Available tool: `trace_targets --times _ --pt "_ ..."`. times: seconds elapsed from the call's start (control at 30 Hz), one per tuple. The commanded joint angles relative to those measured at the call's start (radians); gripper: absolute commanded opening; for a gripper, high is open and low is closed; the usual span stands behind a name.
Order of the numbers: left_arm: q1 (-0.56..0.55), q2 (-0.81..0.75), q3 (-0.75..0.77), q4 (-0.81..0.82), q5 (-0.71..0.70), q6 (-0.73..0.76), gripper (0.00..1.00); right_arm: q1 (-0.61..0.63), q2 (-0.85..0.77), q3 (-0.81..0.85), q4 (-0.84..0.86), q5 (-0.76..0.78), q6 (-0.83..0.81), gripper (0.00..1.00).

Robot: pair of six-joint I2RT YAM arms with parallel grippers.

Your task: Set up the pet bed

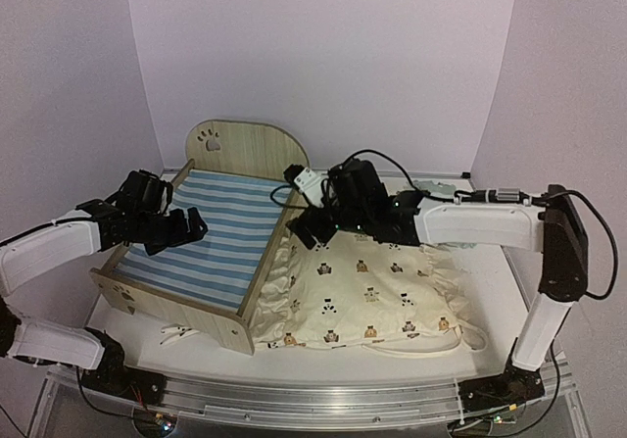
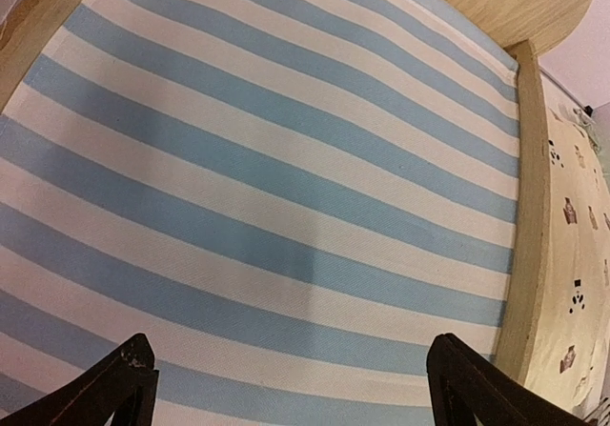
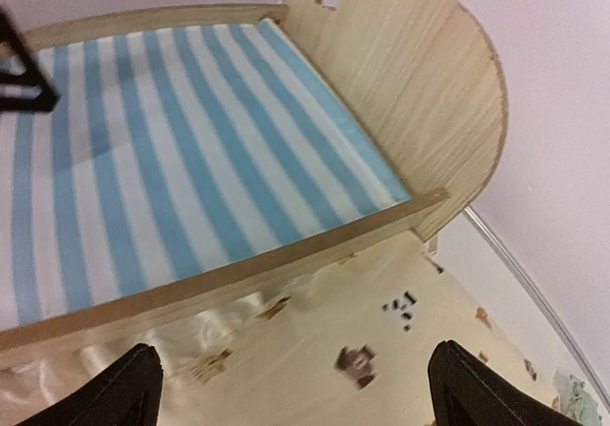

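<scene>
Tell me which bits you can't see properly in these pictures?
- Top view: the right claw and its arm cover the bear-print cushion's far edge.
- Top view: a pale-green thing behind that arm is too small to name.
- Left wrist view: the bottom edge cuts off the left claw; only fingertips show.
- Right wrist view: the cushion's bears are blurred.

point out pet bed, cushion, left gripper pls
pet bed point(image 1: 235, 237): top view, on the striped base.
cushion point(image 1: 377, 296): top view, middle of the bear-print fabric.
left gripper point(image 2: 291, 350): left wrist view, midway between its open fingertips.
</scene>
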Motion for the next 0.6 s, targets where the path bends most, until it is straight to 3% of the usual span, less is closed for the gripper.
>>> trace_targets --times 0.0,0.3,0.57 --pt "-0.002 -0.049 0.038 -0.097 -0.026 -0.042 0.99 -0.141 0.137 0.231 0.015 -0.128 0.005 0.98" --pt "-0.003 -0.099 -0.001 -0.104 -0.001 -0.044 0.97 -0.315 0.537 0.709 0.025 -0.361 -0.011 0.97" --pt "-0.003 -0.086 -0.036 -0.072 0.003 -0.039 0.96 -0.408 0.756 0.91 0.132 -0.533 0.071 0.91"
